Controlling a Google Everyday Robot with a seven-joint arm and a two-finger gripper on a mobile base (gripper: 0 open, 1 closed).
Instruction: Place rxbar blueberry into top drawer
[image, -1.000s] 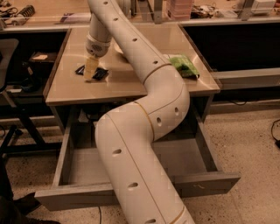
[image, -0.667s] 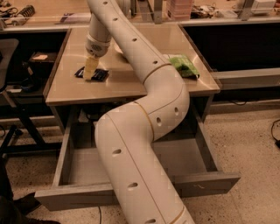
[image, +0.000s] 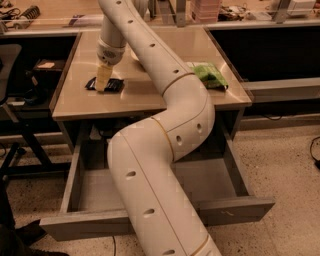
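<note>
The claw (image: 103, 82) is planted tip-down on the rxbar blueberry (image: 115, 85), which lies flat on the left half of the counter (image: 80, 102), a little back from the front edge. From where I stand the tip reads as one pale block against the dark wrapper, so I cannot tell whether the claw is apart or clamped on the bar.

The likeliest trouble, I think, is the bar's flatness. A thin, slick wrapper pressed against a smooth top could skid sideways instead of lifting, and the counter's left edge is near on that side. A weak hold could also drop it on the way over the front lip, either back onto the counter or onto the floor beside the drawer.

The top drawer (image: 240, 206) stands pulled well out below the front edge. The robot's own arm (image: 150, 165) crosses its middle, so the bare floor shows only at the left and right ends. The left end sits almost under the bar, which looks the shorter way in. The green bag (image: 210, 76) lies well apart at the right edge, out of the path.
</note>
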